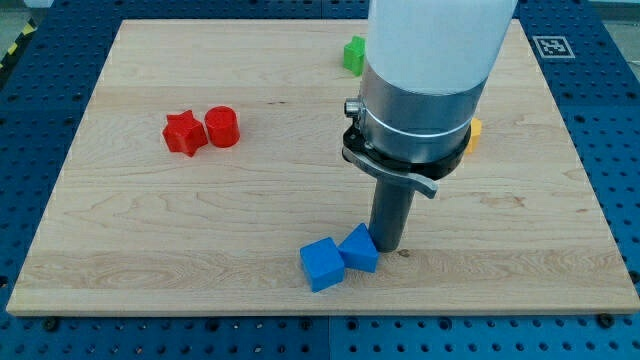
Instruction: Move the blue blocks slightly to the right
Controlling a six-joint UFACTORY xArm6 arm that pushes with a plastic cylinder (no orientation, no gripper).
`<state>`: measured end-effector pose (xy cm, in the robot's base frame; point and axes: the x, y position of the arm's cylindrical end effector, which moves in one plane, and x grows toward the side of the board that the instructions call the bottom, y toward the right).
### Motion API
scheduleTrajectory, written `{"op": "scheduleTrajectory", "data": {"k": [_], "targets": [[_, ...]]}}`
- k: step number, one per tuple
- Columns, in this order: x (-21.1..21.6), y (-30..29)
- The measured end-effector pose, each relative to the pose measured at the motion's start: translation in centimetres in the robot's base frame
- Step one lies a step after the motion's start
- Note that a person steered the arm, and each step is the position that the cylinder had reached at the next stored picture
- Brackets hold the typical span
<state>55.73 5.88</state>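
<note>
Two blue blocks lie near the view's bottom middle of the wooden board (150, 240): a blue cube (322, 265) and, touching its right side, a smaller blue block (359, 248) turned at an angle. My tip (388, 248) stands just to the right of the smaller blue block, touching or almost touching it. The rod hangs from the large white and metal arm body above.
A red star block (184, 132) and a red cylinder (222, 127) sit together at the upper left. A green block (354, 55) is at the top middle, partly behind the arm. A yellow block (473, 133) peeks out right of the arm.
</note>
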Motion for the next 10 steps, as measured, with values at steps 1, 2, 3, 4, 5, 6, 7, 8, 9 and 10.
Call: {"op": "scheduleTrajectory", "data": {"k": [1, 2, 3, 4, 5, 6, 7, 8, 9, 10], "targets": [[-2.6, 0.9], [-4.5, -0.8], [-4.5, -10.9], [-3.4, -17.0], [1.2, -16.7], [5.9, -12.6], [6.2, -11.9], [6.2, -10.9], [6.2, -4.8], [6.2, 1.0]]}}
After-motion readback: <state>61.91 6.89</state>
